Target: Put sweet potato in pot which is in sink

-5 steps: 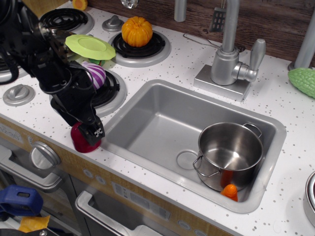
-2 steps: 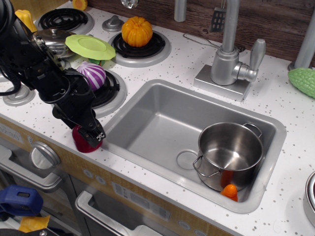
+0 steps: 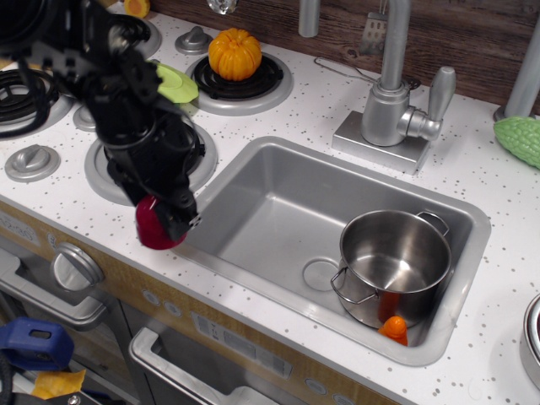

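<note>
The sweet potato (image 3: pixel 150 229), a dark red glossy lump, is at the counter's front edge just left of the sink (image 3: pixel 261 211). My gripper (image 3: pixel 167 221) comes down on it from above, and its black fingers are closed around the top. The sweet potato looks slightly raised off the counter. The shiny steel pot (image 3: pixel 395 260) with two loop handles stands empty in the sink's right front corner, far to the right of my gripper.
A small orange piece (image 3: pixel 393 328) lies in the sink against the pot's front. A faucet (image 3: pixel 392 93) stands behind the sink. An orange pumpkin (image 3: pixel 234 52) sits on a back burner, beside a green lid (image 3: pixel 179 83). A green vegetable (image 3: pixel 519 139) lies at far right. My arm hides the left burner.
My arm has swung right and forward over the left burner, now hiding the striped onion. The sweet potato has moved slightly right and up with the gripper.
</note>
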{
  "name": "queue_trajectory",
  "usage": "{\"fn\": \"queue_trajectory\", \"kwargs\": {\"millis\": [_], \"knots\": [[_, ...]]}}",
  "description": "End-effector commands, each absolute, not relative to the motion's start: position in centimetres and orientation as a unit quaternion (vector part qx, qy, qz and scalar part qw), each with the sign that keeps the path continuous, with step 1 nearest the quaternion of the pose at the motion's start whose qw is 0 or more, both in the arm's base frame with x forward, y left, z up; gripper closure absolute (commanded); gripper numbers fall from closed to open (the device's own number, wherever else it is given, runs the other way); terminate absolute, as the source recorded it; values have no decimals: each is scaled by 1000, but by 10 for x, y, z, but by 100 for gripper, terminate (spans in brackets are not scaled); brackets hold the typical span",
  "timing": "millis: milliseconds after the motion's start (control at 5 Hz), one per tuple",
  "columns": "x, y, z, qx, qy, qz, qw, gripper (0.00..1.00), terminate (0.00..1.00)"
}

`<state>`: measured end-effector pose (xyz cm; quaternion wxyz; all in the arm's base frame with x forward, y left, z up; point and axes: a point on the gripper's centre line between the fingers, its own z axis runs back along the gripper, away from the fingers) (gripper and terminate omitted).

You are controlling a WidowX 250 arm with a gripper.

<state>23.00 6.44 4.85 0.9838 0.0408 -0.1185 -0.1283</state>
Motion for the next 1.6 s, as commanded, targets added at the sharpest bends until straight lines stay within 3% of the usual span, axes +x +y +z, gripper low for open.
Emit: {"fn": "queue_trajectory", "kwargs": {"millis": [0, 200, 400, 600, 800, 1000, 1400], "knots": [[258, 33, 78, 46, -164, -111, 979, 100, 0], [280, -2, 81, 30, -186, -70, 979, 100, 0], [294, -36, 78, 14, -202, -39, 978, 0, 0], [304, -68, 66, 13, -221, -25, 975, 0, 0], [310, -85, 56, 2, -238, -23, 971, 100, 0], [313, -96, 53, -12, -243, -34, 969, 0, 0], [318, -102, 51, -9, -248, -45, 968, 0, 0]]}}
